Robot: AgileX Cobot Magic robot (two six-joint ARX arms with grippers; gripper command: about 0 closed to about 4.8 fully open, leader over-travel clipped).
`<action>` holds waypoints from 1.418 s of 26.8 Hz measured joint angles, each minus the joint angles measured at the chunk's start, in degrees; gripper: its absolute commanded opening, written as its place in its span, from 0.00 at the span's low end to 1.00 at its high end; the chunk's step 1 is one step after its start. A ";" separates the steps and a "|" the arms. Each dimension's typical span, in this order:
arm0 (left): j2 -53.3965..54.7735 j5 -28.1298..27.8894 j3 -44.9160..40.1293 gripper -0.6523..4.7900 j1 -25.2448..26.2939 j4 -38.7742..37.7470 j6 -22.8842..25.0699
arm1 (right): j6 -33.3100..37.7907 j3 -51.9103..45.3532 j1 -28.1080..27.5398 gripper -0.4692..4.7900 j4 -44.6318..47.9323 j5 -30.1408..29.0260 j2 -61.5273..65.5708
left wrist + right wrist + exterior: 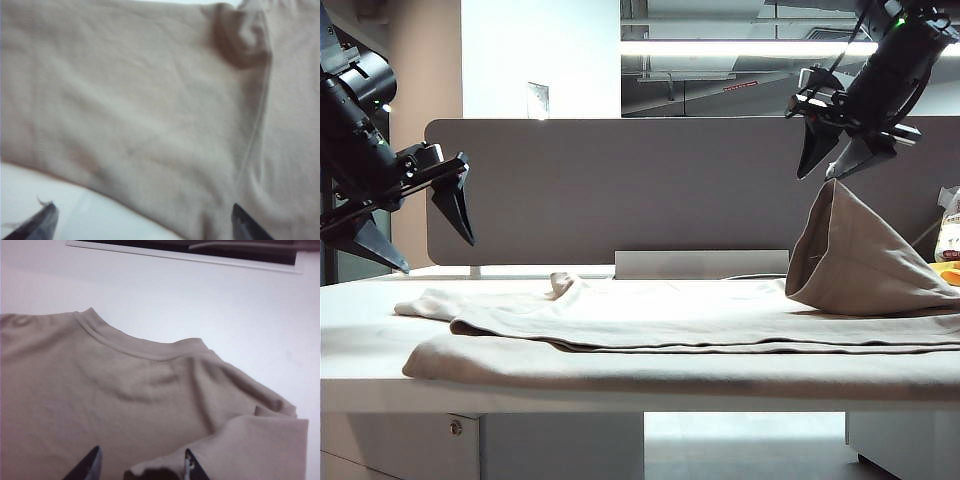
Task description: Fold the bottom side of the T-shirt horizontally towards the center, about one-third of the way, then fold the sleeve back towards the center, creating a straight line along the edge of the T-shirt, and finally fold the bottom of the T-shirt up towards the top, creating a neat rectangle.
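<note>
Two arms: both hang above the desk [360,330], one at each end of the exterior view, fingers pointing down.
Left gripper [420,222]: well above the left end of the T-shirt [650,320], jaws spread wide, nothing between them; in its own wrist view [142,222] the two dark fingertips [37,222] sit far apart over flat beige cloth and a strip of white desk.
Right gripper [840,155]: up high on the right, directly over a raised peak of cloth; jaws partly apart, and the exterior view shows the peak reaching up to a fingertip, the cloth hanging from the gripper. Its wrist view [142,462] looks down on the shirt's ribbed collar.
T-shirt: light beige, spread across nearly the whole desk width, its near part already doubled over in long flat layers; the right end stands up in a cone.
Bottom of the T-shirt [720,347]: the stitched hem runs long and straight along the front of the folded layers.
Small yellow object [948,270]: at the far right edge, behind the cone.
Packet [950,235]: above the yellow object; red print on it, too small to read.
Writing: no brand or print is legible on the shirt or arms.
Backdrop: grey partition panel [620,185] behind the desk.
</note>
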 measured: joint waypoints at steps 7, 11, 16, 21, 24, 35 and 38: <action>0.02 0.11 -0.02 0.95 0.09 -0.52 -0.13 | -2.60 0.09 -0.02 0.33 -0.31 2.62 0.22; 0.00 -0.11 -0.02 0.94 0.31 -0.63 0.00 | -8.20 0.02 0.61 0.29 -3.04 8.55 0.31; 0.00 -0.07 -0.02 0.94 0.02 -0.17 0.00 | -10.03 0.02 0.70 0.27 -3.34 8.83 0.31; 0.00 -0.09 0.00 0.94 0.00 1.51 -0.15 | -9.75 0.02 0.70 0.50 -3.10 8.76 0.31; 0.07 -0.11 -0.02 0.94 0.00 1.14 -0.11 | -8.90 0.02 0.76 0.53 -2.80 5.42 0.31; 0.15 -0.87 -0.02 0.91 -0.13 1.20 -0.09 | -6.36 0.00 1.86 0.12 -0.26 0.55 0.48; 0.15 -0.92 -0.02 0.91 -0.13 1.66 -0.11 | -5.70 0.00 1.75 0.17 -0.28 0.66 0.48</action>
